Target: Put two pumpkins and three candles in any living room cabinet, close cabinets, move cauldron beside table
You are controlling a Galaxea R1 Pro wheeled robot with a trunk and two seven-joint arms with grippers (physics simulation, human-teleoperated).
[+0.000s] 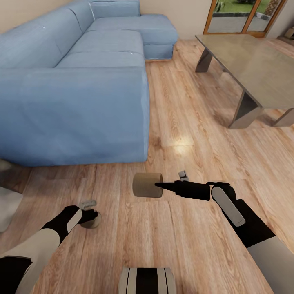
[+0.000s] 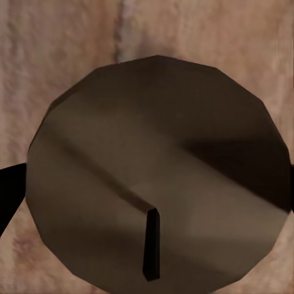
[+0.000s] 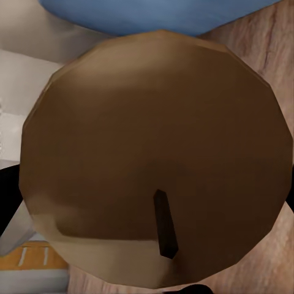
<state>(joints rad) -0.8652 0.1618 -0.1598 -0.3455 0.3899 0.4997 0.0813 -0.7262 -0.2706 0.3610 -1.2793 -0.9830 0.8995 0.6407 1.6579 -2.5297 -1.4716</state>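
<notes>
Nearest to the robot, a candle (image 1: 92, 221) is carried in the left gripper (image 1: 90, 216), low over the wooden floor (image 1: 179, 245). In the left wrist view this candle (image 2: 156, 174) is seen end-on with its dark wick, and dark fingers (image 2: 7, 196) lie against its sides, so the gripper is judged to be clenched on it.

A little farther out, a second candle (image 1: 147, 185) is held on its side by the right gripper (image 1: 160, 185), whose pointed finger (image 1: 167, 187) touches the flat end. In the right wrist view the round face of that candle (image 3: 153, 159) is met, with its wick, and dark finger parts (image 3: 7, 199) are seen at its edge. It is judged that this candle is also grasped, and that both candles are kept lifted off the floor so that they can be carried together to a cabinet.

Beyond the held candles, the blue sofa (image 1: 73, 102) stands on the left of the right-hand candle, quite near to it. The table (image 1: 253, 69) is placed farther away on the other side, well apart from both grippers. Behind the table, a glass door (image 1: 241, 16) with a wood frame is seen.
</notes>
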